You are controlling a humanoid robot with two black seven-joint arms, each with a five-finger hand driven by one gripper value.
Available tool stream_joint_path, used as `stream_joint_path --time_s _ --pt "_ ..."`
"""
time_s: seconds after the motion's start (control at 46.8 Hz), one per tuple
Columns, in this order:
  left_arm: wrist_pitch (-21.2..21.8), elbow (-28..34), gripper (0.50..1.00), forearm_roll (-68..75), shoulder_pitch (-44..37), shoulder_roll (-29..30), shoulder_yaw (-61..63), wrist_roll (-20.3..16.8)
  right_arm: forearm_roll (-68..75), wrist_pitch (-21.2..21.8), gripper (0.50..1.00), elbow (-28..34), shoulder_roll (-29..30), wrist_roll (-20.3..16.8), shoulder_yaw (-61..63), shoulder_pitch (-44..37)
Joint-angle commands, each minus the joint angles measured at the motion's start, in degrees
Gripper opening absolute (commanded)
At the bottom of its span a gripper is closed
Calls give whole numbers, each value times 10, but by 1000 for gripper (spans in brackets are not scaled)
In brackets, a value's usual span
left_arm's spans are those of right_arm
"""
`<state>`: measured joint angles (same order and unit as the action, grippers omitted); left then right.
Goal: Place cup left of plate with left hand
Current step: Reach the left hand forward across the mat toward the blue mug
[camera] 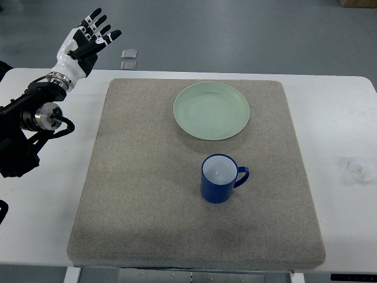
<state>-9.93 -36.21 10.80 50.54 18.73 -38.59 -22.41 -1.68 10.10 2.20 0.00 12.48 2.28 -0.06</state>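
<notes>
One blue cup [219, 178] stood upright on a grey mat [141, 194] that covered most of a white desk [341, 118]. The cup sat a little nearer the mat's near edge than its far edge, and slightly right of the mat's middle. Its handle pointed toward the desk's right edge. The inside looked white and empty.

Beyond the cup, near the mat's far edge, lay a pale green plate [211, 110]. It too held nothing. Cup and plate were apart, not touching, with the cup in front of the plate and not to its left.

Farthest off, at the desk's far left corner, the robot's left hand [85, 40] was raised above the desk's edge. Its fingers were spread wide and it gripped nothing. Its dark arm came in along the left edge. The right hand was out of sight.

Judging by this layout, the task had hardly begun: the reach was the step in hand. The next move would call for the left hand to cross the mat toward the cup and close around its body. The bare mat left of the plate looked a free spot for the cup.
</notes>
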Motion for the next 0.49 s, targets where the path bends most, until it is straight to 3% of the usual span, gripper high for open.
stream_joint_path --time_s 0.0,0.256,0.47 --pt "0 0 996 0 0 -4 0 0 0 0 932 0 0 0 0 1" --pt "-4 -5 996 0 -1 -4 0 0 0 0 932 0 0 0 0 1" --pt "-50 -40 996 11 -23 -1 6 4 0 -1 932 0 0 0 0 0"
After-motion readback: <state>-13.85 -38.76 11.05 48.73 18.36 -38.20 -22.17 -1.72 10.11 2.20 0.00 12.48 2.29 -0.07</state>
